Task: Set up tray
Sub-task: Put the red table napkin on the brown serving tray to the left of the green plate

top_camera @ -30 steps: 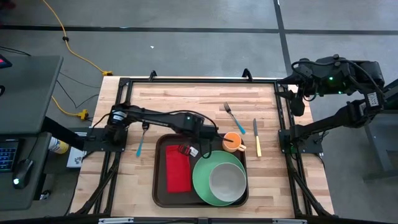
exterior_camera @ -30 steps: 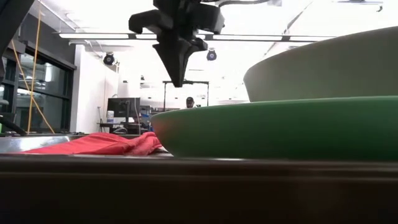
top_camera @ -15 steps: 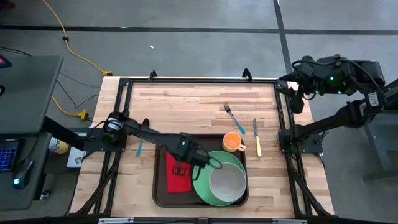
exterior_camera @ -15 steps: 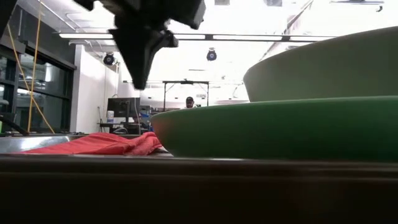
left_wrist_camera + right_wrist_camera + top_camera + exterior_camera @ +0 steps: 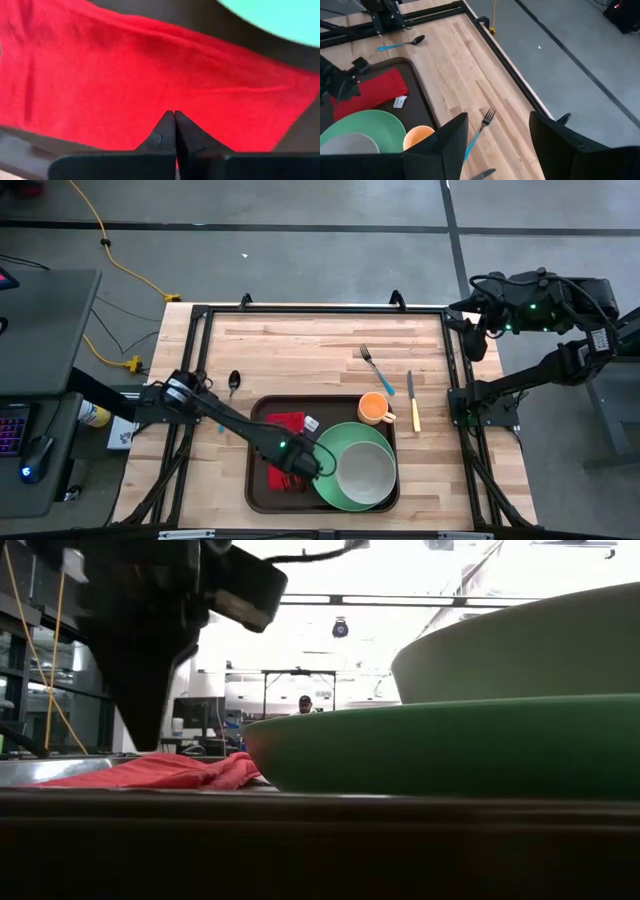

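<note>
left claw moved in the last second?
Yes. In the high view the left claw has travelled from the far end of the red napkin to its near end.

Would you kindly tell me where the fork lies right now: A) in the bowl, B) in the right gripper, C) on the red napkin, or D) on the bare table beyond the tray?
D: the fork lies on the bare wood of the table, outside the tray, near the knife.

Dark brown tray, red napkin, green plate, grey bowl, orange cup, blue-handled fork, yellow-handled knife, pale wooden table.
</note>
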